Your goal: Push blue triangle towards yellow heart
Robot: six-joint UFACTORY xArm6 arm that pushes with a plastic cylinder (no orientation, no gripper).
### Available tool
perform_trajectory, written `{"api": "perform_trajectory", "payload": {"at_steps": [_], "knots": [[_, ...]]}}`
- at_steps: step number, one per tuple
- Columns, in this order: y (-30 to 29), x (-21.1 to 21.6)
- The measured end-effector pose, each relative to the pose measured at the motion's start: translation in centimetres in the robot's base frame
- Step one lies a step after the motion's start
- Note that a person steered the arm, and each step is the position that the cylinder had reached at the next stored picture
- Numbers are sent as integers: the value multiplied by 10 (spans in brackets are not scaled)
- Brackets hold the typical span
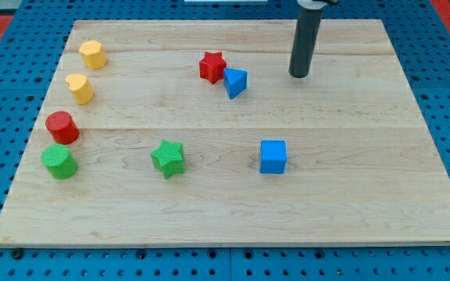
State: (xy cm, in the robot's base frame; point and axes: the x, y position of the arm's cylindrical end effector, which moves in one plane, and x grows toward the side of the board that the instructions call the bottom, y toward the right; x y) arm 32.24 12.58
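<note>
The blue triangle [235, 82] lies on the wooden board near the view's top middle, touching or almost touching the red star [212, 66] at its upper left. The yellow heart [79, 87] sits far to the view's left, below a second yellow block [93, 55]. My tip [299, 75] stands to the right of the blue triangle, a clear gap away, touching no block.
A red cylinder [62, 127] and a green cylinder [58, 161] sit at the left edge below the yellow heart. A green star [168, 158] lies at lower middle and a blue cube [273, 156] right of it. The board [366, 218] rests on a blue pegboard.
</note>
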Motion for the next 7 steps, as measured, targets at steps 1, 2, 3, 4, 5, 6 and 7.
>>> {"api": "perform_trajectory", "payload": {"at_steps": [1, 2, 3, 4, 5, 6, 7], "knots": [[16, -7], [-2, 17], [-55, 14], [-109, 21], [-130, 79], [-122, 50], [-126, 123]]}}
